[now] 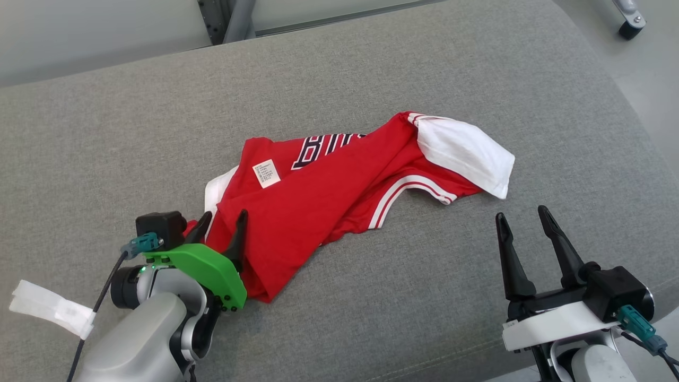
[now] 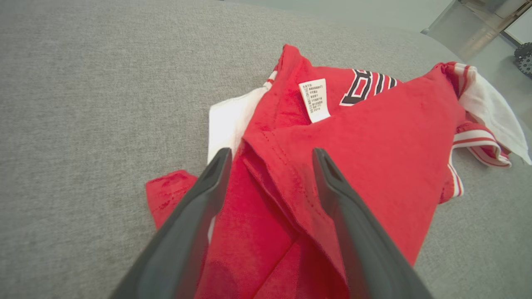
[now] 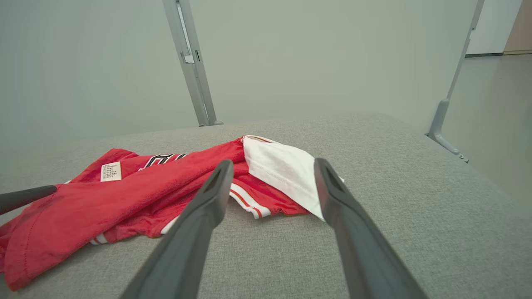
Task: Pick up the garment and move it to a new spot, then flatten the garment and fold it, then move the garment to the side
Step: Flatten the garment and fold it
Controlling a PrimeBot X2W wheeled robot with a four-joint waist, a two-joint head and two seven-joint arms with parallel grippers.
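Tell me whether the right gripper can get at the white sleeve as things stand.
Probably yes. The right gripper is open, its fingers aimed toward the white sleeve, with bare grey cushion between them.

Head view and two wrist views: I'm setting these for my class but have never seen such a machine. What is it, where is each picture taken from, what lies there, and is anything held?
This is a wheeled robot with two arms, each ending in a two-fingered gripper. The head view looks down from its head. Each wrist view looks along one gripper's own dark fingers. On the grey padded surface lies a crumpled red and white garment. The left gripper is open, its fingers either side of the garment's near edge. The right gripper is open over bare surface, beside the garment. Nothing is held.
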